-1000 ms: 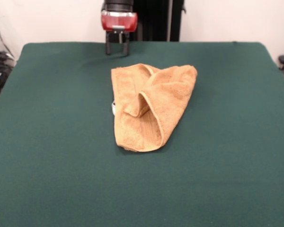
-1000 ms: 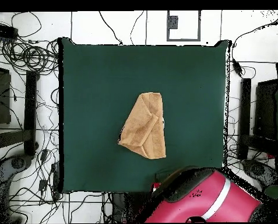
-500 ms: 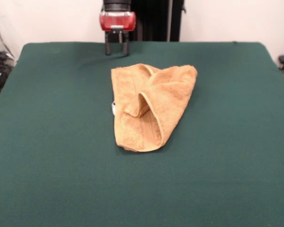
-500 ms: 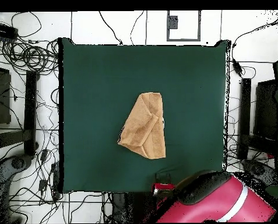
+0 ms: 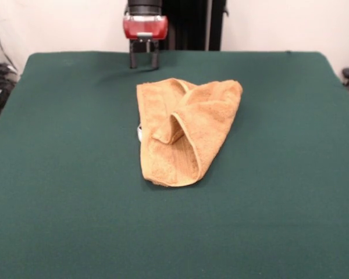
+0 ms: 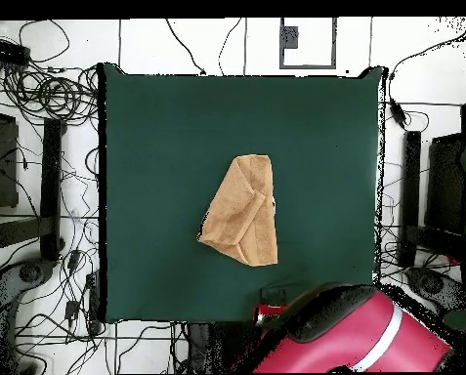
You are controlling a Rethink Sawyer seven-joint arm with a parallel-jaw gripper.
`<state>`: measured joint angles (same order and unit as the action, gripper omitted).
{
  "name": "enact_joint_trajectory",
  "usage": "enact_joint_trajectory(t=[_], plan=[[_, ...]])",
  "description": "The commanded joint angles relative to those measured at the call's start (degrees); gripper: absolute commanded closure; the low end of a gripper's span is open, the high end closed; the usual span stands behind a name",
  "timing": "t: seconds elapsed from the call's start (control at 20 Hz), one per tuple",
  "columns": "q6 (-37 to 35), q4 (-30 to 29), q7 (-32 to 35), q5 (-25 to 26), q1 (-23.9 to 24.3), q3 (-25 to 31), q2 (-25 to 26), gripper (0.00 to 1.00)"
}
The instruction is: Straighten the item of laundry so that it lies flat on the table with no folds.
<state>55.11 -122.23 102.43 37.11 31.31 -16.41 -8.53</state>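
Note:
A golden-tan towel (image 5: 183, 129) lies folded over itself near the middle of the dark green table (image 5: 58, 174), with one flap doubled across the middle and a bit of white tag at its left edge. Seen from above, the towel (image 6: 242, 210) forms a rough wedge on the table (image 6: 158, 137). My gripper (image 5: 143, 60) hangs open and empty over the table's far edge, well behind the towel, two dark fingers (image 5: 132, 60) pointing down. In the overhead view the red arm (image 6: 359, 337) covers the bottom right and hides most of the gripper.
Cables and dark equipment (image 6: 41, 117) crowd the floor on both sides of the table in the overhead view. A dark stand (image 5: 189, 23) rises behind the table's far edge.
The arm has shifted slightly over the table's edge in the overhead view. The gripper and the towel stay where they were.

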Motion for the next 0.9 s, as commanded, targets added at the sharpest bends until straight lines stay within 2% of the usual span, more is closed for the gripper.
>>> enact_joint_trajectory(t=[0.05, 0.15, 0.2, 0.35, 0.4, 0.5, 0.6, 0.7, 0.8, 0.9], plan=[[-10.7, 13.8, 10.7, -6.9, -6.0, 16.0, 1.9, 0.0], [-15.5, 15.7, 8.5, -1.4, -6.8, 16.2, -0.4, 0.0], [-19.2, 16.2, 9.3, 1.3, -5.4, 18.0, -1.5, 0.0], [-23.9, 14.9, 12.9, 1.5, -1.5, 22.1, -2.6, 0.0], [-15.3, 13.8, 14.8, -2.9, -2.2, 20.5, -1.5, 0.0], [-14.7, 14.3, 15.4, -1.1, -0.6, 22.4, -0.5, 0.0], [-1.6, 16.6, 12.7, -3.0, -1.7, 20.8, 4.2, 0.0], [4.7, 19.4, 12.3, -4.3, -1.1, 21.6, 8.6, 0.0], [9.0, 21.8, 10.0, -5.5, -1.8, 21.2, 11.0, 0.0], [5.7, 23.3, 11.8, -4.7, -1.5, 21.9, 11.4, 0.0]])
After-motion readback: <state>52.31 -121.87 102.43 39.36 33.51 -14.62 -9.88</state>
